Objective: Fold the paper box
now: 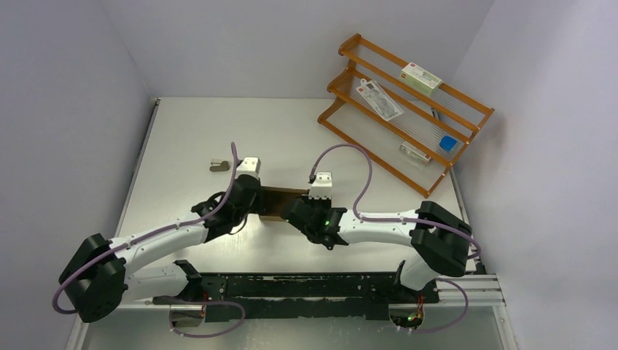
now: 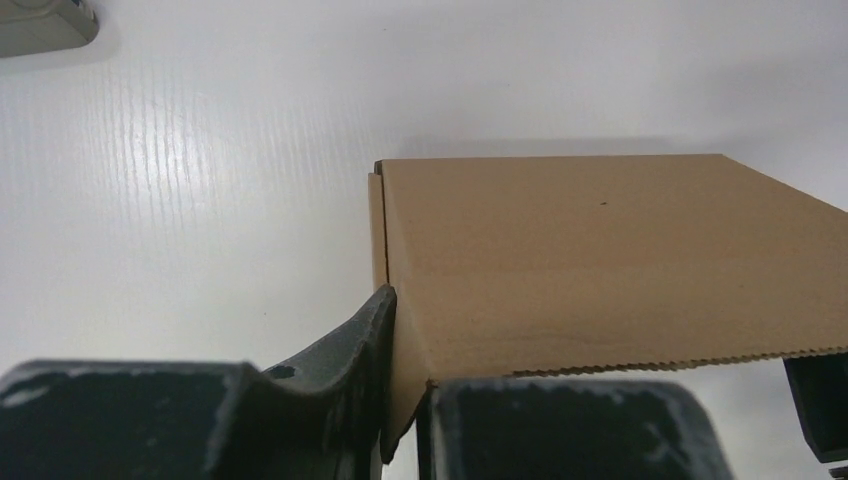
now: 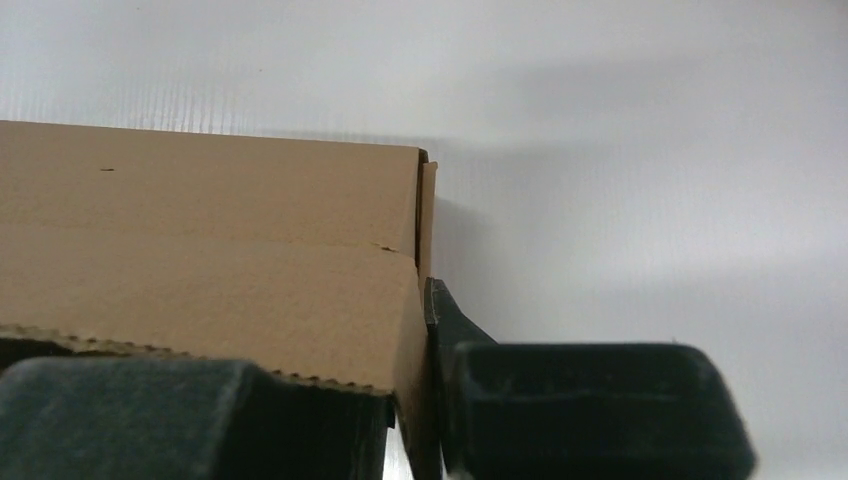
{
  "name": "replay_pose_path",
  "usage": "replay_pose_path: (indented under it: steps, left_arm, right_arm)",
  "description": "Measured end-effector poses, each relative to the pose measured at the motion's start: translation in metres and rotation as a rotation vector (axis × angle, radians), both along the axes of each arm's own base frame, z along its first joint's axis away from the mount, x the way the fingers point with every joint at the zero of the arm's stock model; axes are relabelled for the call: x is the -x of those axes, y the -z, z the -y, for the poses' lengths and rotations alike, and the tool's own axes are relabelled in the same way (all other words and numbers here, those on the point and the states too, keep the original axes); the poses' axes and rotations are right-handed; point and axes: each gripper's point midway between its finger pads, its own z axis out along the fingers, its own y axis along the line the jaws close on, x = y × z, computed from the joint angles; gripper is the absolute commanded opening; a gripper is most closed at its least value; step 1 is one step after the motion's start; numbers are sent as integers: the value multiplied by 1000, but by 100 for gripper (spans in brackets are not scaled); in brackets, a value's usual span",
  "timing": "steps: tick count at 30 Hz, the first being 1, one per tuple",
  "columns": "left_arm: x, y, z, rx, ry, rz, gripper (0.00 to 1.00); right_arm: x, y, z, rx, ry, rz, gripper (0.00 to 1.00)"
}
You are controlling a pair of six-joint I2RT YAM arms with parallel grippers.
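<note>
- As seen from above, paper box folded into a small brown block, lying on table directly between left gripper and right gripper, one at each end.
- Visible only from above: orange rack well beyond right gripper, carrying small white packages; small grey object a little beyond left gripper.
- Visible only from left wrist: left gripper barely parted, straddling end wall of paper box, outer finger touching the cardboard; serrated cardboard edge just above inner pad.
- Visible only from right wrist: right gripper barely parted around opposite end wall of paper box, outer finger against it.
- Left gripper clenched on the wall; impossible to tell for right gripper whether clenched on the wall or let go.
</note>
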Motion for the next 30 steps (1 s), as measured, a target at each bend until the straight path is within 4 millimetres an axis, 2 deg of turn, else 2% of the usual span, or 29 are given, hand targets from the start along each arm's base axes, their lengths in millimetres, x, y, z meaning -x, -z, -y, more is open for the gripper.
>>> replay_pose_path:
  steps: [4,10,19,23,27,30]
  left_arm:
    - [5,0,-4,18,3,14,28]
    - [12,-2,-10,48,1,34,38]
    - [27,-22,-13,167,28,84,57]
    - [38,-30,-14,213,56,89,84]
    - [49,-44,-20,263,59,102,96]
    - [53,-61,-25,278,48,108,97]
  right_arm:
    - [5,1,-2,-10,1,4,40]
    - [15,2,-1,-14,-19,7,54]
    - [28,-21,5,-85,-77,18,83]
    - [39,-35,11,-145,-140,7,99]
    - [50,-59,7,-223,-232,-1,100]
    - [55,-81,7,-262,-285,10,100]
